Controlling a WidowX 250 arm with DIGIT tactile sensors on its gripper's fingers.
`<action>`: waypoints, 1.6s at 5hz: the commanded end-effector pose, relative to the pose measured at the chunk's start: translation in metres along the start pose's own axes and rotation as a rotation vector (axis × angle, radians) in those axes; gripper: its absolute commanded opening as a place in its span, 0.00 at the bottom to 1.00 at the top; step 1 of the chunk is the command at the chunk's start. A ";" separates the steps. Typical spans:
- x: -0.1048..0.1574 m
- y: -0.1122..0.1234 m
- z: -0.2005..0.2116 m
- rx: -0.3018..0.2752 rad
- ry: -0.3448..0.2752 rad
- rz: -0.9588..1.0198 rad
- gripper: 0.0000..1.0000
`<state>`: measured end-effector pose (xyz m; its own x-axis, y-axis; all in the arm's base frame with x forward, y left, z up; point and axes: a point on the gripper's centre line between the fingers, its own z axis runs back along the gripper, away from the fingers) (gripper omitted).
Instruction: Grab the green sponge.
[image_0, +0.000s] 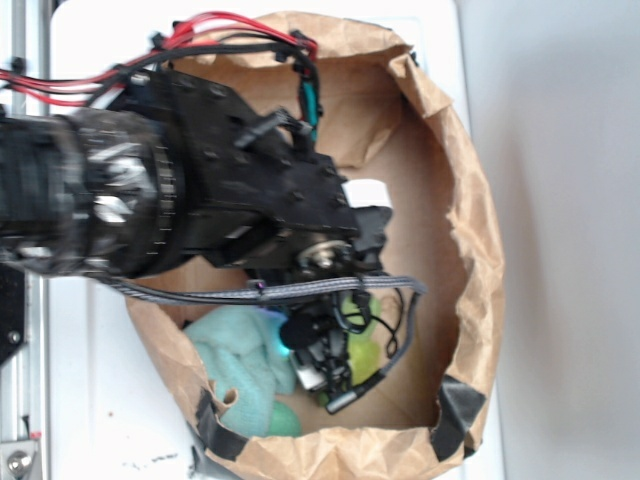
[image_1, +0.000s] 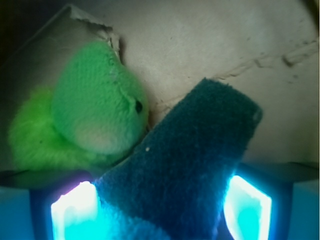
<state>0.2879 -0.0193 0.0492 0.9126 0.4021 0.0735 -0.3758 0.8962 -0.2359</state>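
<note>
In the wrist view the green sponge (image_1: 192, 165) is a flat, dark green, rough pad lying slantwise on the brown bag floor. Its lower part sits between my two glowing fingers (image_1: 75, 212), and its edges reach both of them. My gripper (image_1: 161, 215) stands wide and looks open around the sponge, which shows no squeeze. A lime-green plush toy (image_1: 95, 112) lies just left of the sponge, touching its upper left edge. In the exterior view my gripper (image_0: 322, 352) reaches down into the bag, and the arm hides the sponge.
I am inside a brown paper bag (image_0: 472, 230) with rolled-down walls on all sides. A pale teal terry cloth (image_0: 238, 362) lies at the bag's lower left. The plush toy (image_0: 364, 340) is beside the gripper. The white object (image_0: 366, 192) is part of the arm.
</note>
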 end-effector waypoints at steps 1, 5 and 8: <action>0.016 -0.001 -0.004 0.066 -0.046 -0.017 0.00; 0.012 0.010 0.066 -0.064 -0.023 0.029 0.00; 0.008 0.002 0.115 -0.153 -0.166 0.018 0.00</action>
<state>0.2743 -0.0002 0.1465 0.8752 0.4577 0.1567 -0.3798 0.8506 -0.3636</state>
